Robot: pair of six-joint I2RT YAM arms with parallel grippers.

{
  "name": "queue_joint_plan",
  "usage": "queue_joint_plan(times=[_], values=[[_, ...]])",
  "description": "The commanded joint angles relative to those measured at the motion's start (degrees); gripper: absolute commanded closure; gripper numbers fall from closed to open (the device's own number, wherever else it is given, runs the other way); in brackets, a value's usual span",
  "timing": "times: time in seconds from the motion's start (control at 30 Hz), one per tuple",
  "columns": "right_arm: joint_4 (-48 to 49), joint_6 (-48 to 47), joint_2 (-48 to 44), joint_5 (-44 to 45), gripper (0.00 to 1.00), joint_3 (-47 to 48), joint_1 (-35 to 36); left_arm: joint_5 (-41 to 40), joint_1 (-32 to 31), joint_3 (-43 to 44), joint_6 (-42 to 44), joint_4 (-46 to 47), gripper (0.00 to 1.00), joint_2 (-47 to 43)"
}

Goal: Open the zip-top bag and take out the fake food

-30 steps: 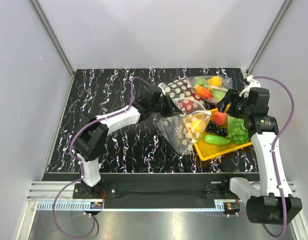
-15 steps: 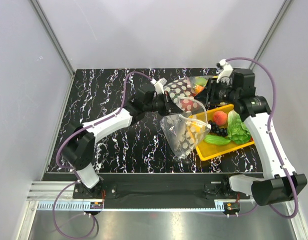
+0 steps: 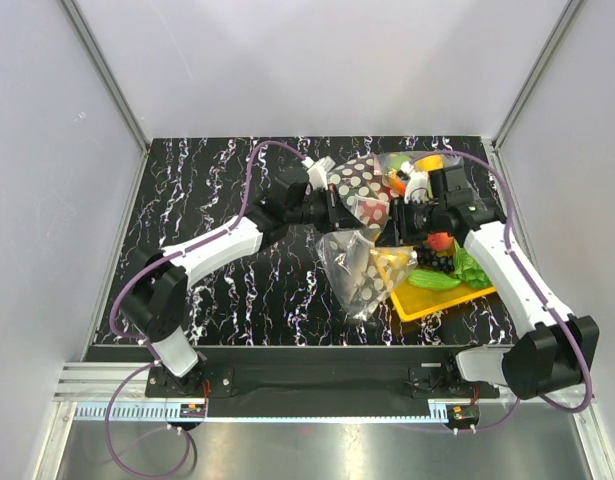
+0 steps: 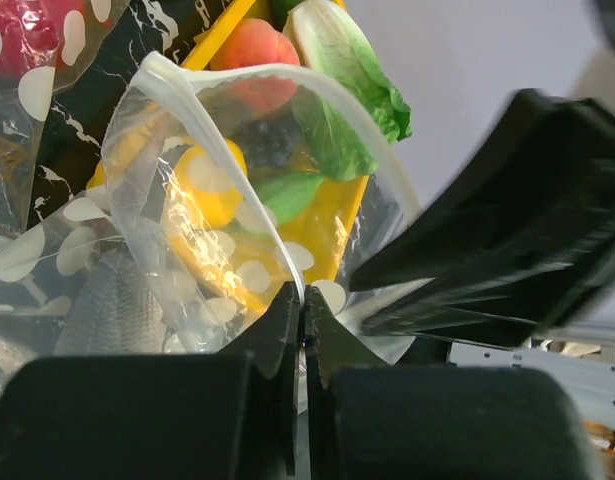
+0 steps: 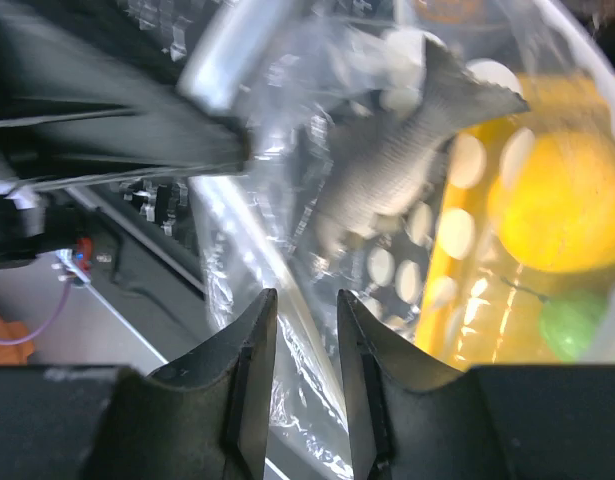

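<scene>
The zip-top bag [image 3: 355,268], clear with white dots, hangs with its mouth open between my two grippers. My left gripper [image 3: 340,216] is shut on one side of the zip strip [image 4: 287,270], pinched at its fingertips [image 4: 303,302]. My right gripper [image 3: 394,224] is open, its jaws either side of the bag's other lip [image 5: 305,310] without closing on it. Inside the bag lies the silver-grey fish [image 5: 402,155], and on the tray lies the yellow lemon; both also show in the left wrist view, lemon [image 4: 209,186] and fish [image 4: 112,310]. The green lettuce [image 3: 475,266] lies on the yellow tray.
The yellow tray [image 3: 442,300] at the right holds a peach [image 3: 439,241], black grapes [image 3: 432,262] and a cucumber [image 3: 434,282]. A dark polka-dot bag [image 3: 359,183] and a clear bag of carrot and fruit [image 3: 419,168] lie behind the grippers.
My right arm has swung from the back right down and left to the bag's mouth. My left gripper keeps its hold on the rim and has risen slightly.
</scene>
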Motion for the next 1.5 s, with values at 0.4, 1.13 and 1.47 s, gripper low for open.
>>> queue_joint_plan(times=[0.4,1.13,1.47], values=[[13.30,7.89,12.24,5.89,0.61,-4.50,6.35,3.75,0.09,-5.25,11.33,1.11,1.00,-4.64],[18.22,15.02,18.92,4.57,0.51,-6.17,9.68,-25.17,0.09,-23.10,8.10,-14.63,0.11,-20.47],[18.67,18.19,21.21,6.14,0.47,-5.65,13.02,-22.54,0.09,-27.32,4.83,-6.48,0.11,-14.14]])
